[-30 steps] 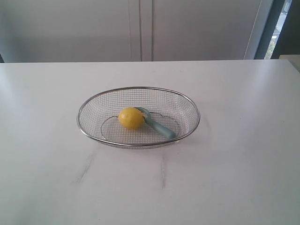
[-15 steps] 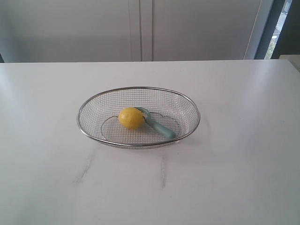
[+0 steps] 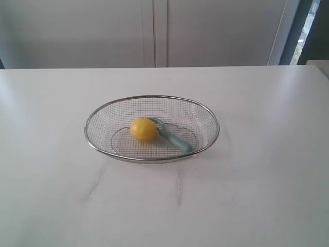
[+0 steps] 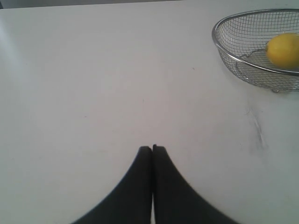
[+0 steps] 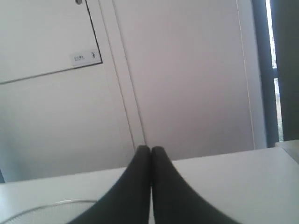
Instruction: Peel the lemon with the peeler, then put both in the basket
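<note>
The silver wire-mesh basket (image 3: 103,114) sits in the middle of the white table. Inside it lies the yellow lemon (image 3: 143,129), and the teal-handled peeler (image 3: 174,137) rests against the lemon's right side. The left wrist view catches the basket (image 4: 219,44) and the lemon (image 4: 282,50) at its edge. My left gripper (image 4: 152,149) is shut and holds nothing, well away from the basket over bare table. My right gripper (image 5: 150,150) is shut and holds nothing too, pointing toward the back wall, with a bit of the basket rim (image 5: 32,208) low in its view. Neither arm shows in the exterior view.
The white table (image 3: 257,180) carries faint grey scuff marks (image 3: 94,186) in front of the basket. Pale cabinet doors (image 3: 154,31) stand behind the table. A dark window frame (image 3: 303,31) is at the back right.
</note>
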